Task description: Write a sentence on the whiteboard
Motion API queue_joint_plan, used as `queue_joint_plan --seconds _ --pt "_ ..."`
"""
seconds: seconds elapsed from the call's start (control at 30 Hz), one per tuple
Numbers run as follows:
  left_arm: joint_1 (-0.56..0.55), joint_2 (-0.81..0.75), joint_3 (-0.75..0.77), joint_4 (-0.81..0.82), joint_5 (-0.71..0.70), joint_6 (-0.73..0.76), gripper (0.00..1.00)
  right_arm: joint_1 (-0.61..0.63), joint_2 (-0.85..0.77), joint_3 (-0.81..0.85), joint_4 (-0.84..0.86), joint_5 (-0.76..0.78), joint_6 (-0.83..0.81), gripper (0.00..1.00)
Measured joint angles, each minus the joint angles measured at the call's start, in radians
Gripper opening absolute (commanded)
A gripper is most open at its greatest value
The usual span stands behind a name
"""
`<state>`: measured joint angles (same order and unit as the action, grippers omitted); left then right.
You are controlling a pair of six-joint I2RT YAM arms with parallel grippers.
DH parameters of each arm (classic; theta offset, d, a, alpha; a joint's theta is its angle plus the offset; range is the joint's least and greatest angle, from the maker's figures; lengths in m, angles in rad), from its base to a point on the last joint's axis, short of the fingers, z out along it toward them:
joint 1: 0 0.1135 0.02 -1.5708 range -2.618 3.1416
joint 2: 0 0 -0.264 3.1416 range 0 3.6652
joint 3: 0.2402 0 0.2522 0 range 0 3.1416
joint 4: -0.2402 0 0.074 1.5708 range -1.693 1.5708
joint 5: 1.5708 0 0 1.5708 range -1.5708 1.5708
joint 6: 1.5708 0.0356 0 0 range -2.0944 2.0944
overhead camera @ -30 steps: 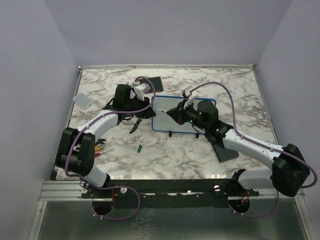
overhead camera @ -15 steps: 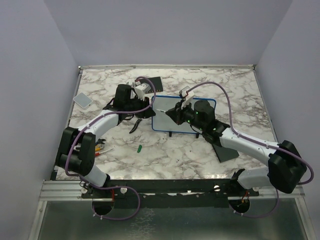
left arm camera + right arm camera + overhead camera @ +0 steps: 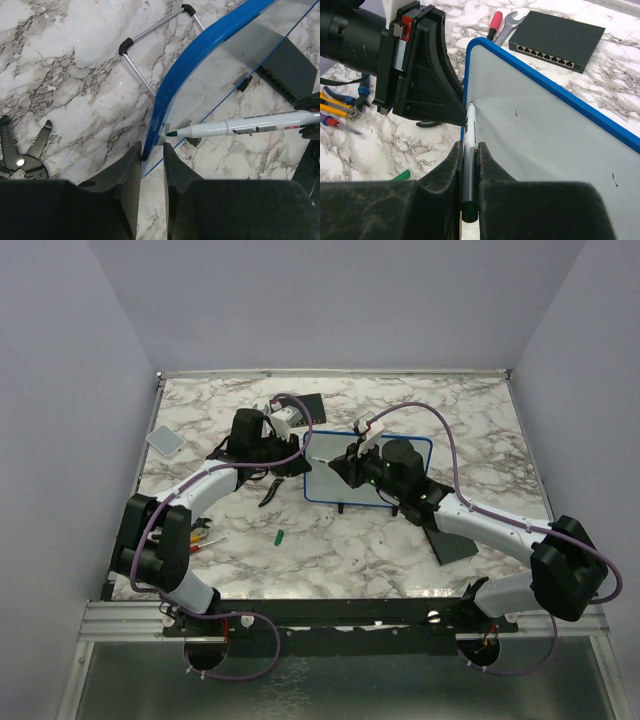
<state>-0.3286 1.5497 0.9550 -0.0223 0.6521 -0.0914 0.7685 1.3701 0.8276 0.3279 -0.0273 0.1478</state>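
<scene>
The whiteboard [image 3: 325, 486], blue-rimmed, stands tilted at the table's middle. My left gripper [image 3: 299, 464] is shut on its left edge; in the left wrist view the blue rim [image 3: 200, 55] runs down between the jaws of the left gripper [image 3: 152, 147]. My right gripper [image 3: 347, 462] hovers over the board, shut on a white marker [image 3: 471, 129]. The marker [image 3: 240, 125] points its green tip at the board's upper left corner, close to the left fingers. In the right wrist view the right gripper [image 3: 468, 148] looks over the whiteboard [image 3: 545, 135]. No sentence shows there, only a few dark specks.
A black box with ports [image 3: 308, 405] lies behind the board, a wrench and a red-handled tool [image 3: 502, 27] beside it. Pliers [image 3: 270, 490], a green cap [image 3: 281, 536] and screwdrivers [image 3: 205, 535] lie at the left. A grey pad [image 3: 166, 440] is far left; a black wedge [image 3: 450, 540] sits under the right arm.
My right arm has carried the marker slightly leftward, near the board's left corner. The left jaws have narrowed onto the board's rim.
</scene>
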Motion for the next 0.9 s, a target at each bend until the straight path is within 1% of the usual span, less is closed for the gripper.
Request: queue_joint_plan --seconds 0.9 --pt "-0.001 0.0 0.0 0.006 -0.02 0.008 0.21 0.018 -0.008 0.045 0.017 0.126 -0.037 0.01"
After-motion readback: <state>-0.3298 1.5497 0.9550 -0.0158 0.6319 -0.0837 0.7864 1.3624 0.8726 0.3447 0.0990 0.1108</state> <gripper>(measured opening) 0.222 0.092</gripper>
